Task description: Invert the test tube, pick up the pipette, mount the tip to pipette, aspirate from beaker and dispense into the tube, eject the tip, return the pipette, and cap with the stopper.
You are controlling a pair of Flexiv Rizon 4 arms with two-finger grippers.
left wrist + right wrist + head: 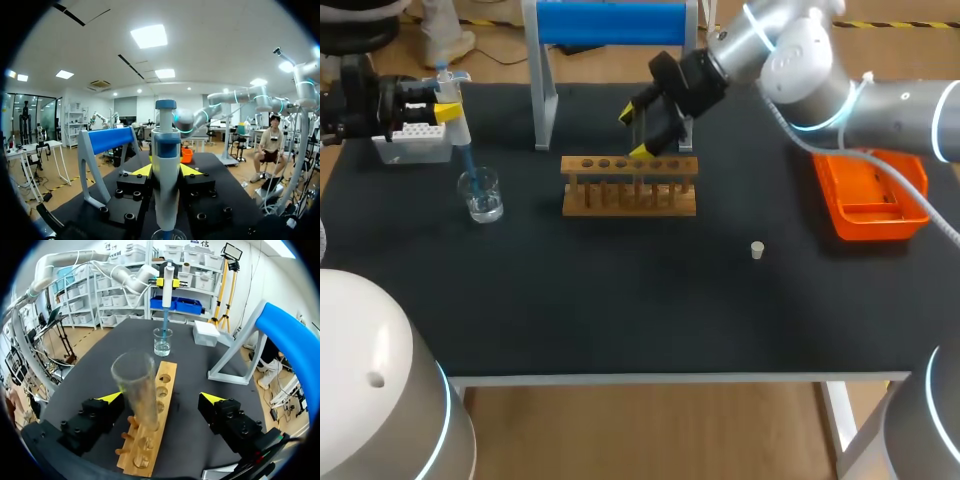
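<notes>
Head view: stopper [757, 250] sits well apart from rack [630, 186].

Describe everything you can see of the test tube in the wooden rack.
The test tube is a clear cylinder that looks like glass, with a round open mouth and no stopper. No liquid shows inside. It stands mouth up and leaning slightly, its lower end in a hole of the wooden rack. It sits between the open fingers of the right gripper, nearer one finger; whether that finger touches it cannot be told.
</notes>
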